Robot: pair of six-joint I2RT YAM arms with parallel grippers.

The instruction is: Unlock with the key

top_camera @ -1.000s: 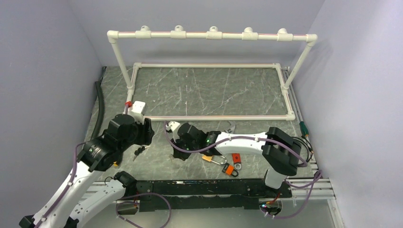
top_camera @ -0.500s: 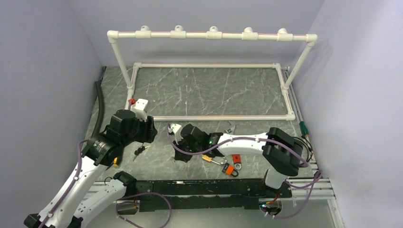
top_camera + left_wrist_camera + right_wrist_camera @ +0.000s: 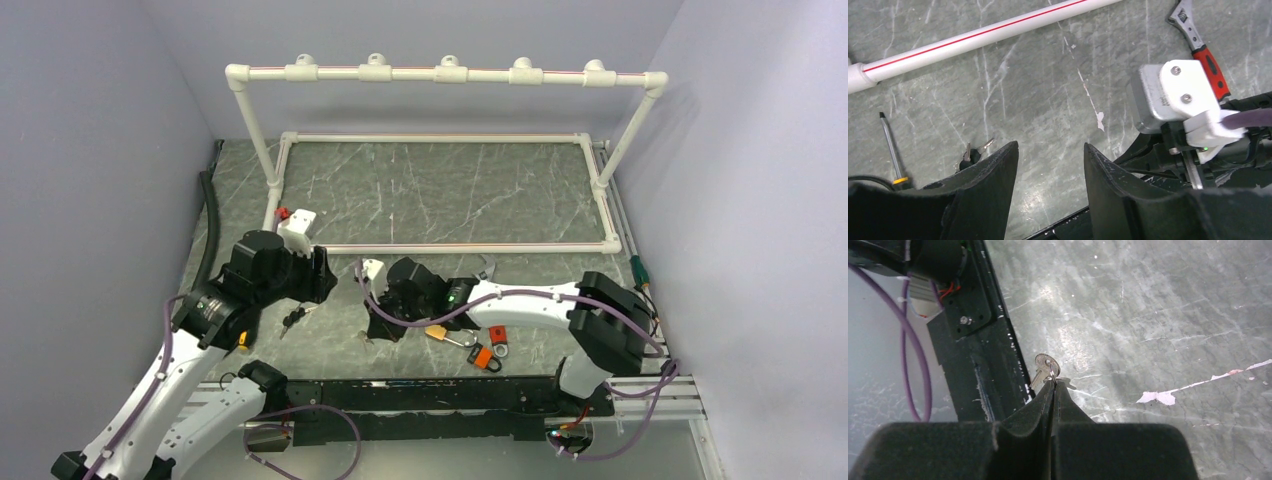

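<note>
The right gripper has its black, foam-padded jaws pressed flat together. They pinch the thin wire ring of a small silver key with a round head, which hangs at their tips just beside the black metal rail. The left gripper has its wedge-shaped jaws partly apart and empty above the grey veined table. A dark-headed key bunch and a slim screwdriver lie nearby. A brass-coloured padlock with a steel shackle lies near the right gripper.
</note>
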